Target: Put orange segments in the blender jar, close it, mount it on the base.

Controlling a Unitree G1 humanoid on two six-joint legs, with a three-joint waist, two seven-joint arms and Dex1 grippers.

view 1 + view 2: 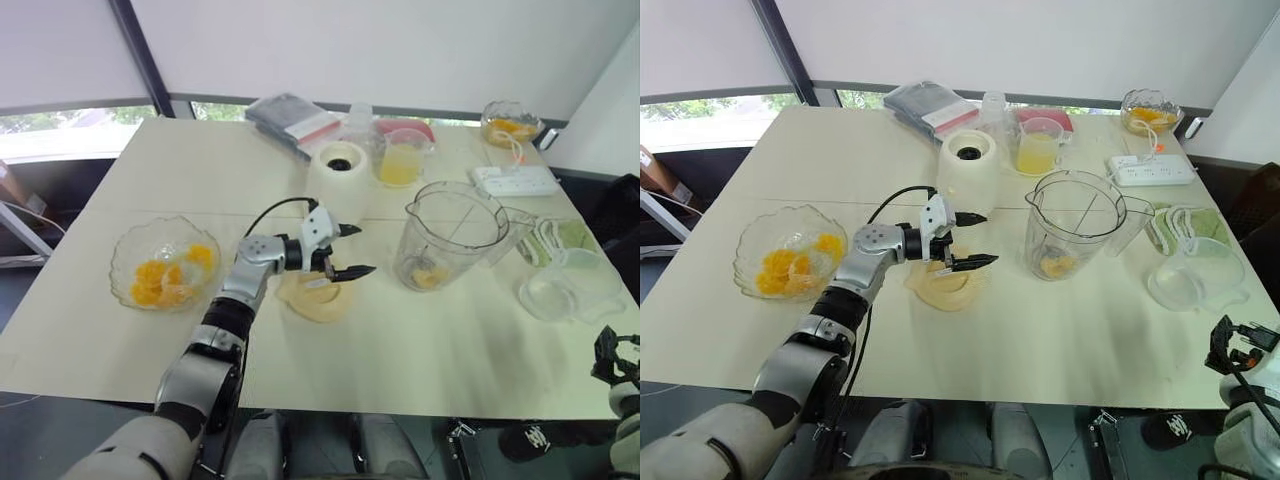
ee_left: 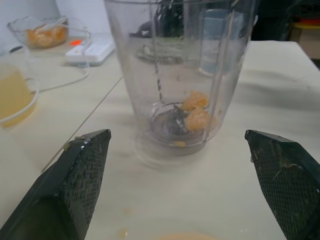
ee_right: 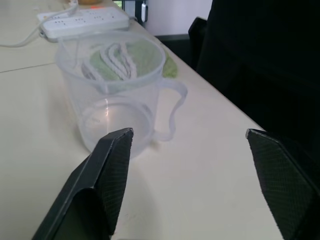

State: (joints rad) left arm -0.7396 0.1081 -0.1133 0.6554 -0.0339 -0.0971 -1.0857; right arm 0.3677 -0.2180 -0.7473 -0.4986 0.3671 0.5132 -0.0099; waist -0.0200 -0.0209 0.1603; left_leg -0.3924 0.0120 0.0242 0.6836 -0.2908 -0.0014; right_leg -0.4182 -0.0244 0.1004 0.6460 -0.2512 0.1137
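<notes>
The blender jar [image 1: 452, 232] stands upright and uncovered right of the table's middle, with a few orange segments [image 2: 196, 112] lying on its blades. More orange segments [image 1: 160, 280] fill a scalloped glass bowl [image 1: 128, 250] on the left. The cream base [image 1: 338, 172] stands behind the middle. My left gripper [image 1: 350, 250] is open and empty, hovering over a flat cream lid [image 1: 318, 300] and pointing at the jar. My right gripper [image 3: 195, 185] is open and empty at the table's right edge, facing a clear handled cup [image 3: 120, 95].
A cup of yellow juice [image 1: 400, 160] stands beside the base. A white power strip [image 1: 515, 180], a second bowl of fruit [image 1: 510, 122] and a green cloth [image 1: 560, 235] lie at the back right. Folded packets [image 1: 290, 118] lie at the back.
</notes>
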